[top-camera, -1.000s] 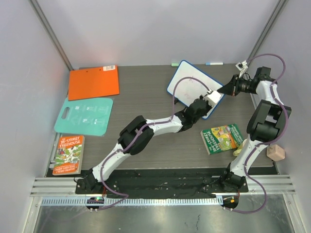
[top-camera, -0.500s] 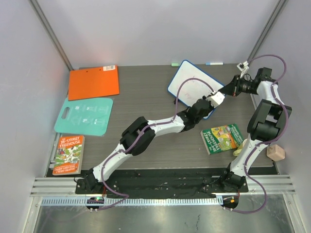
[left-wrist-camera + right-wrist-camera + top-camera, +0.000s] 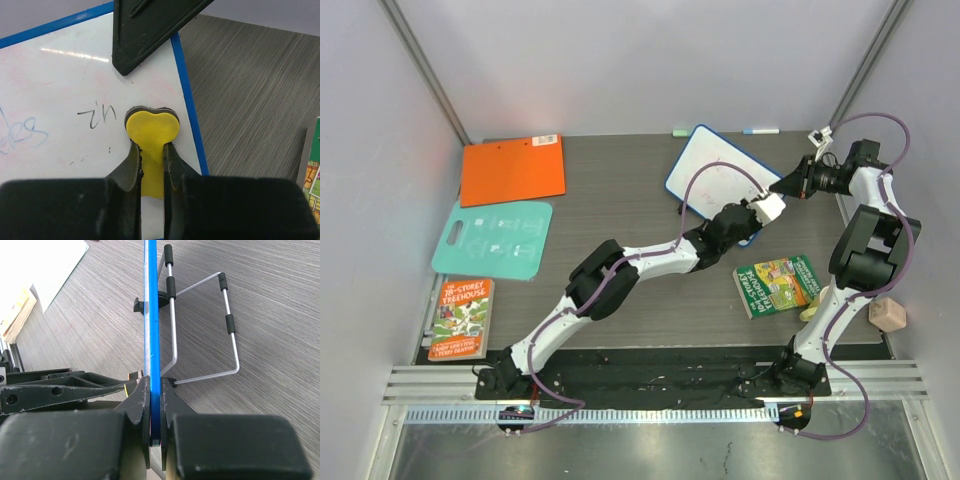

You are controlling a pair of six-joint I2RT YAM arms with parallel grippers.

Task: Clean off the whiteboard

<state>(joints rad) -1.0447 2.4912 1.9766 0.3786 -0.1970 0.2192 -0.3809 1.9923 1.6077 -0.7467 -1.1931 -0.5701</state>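
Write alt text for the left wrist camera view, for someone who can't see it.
The left tool pinches a yellow heart-shaped eraser against a white board with a blue frame, just right of dark handwriting. Faint blue scribble sits at the left, and grey wood-grain table lies beyond the board's right edge.

The whiteboard is glossy and smooth, framed in blue plastic. Its wire stand is shiny metal; the table, matt wood grain.
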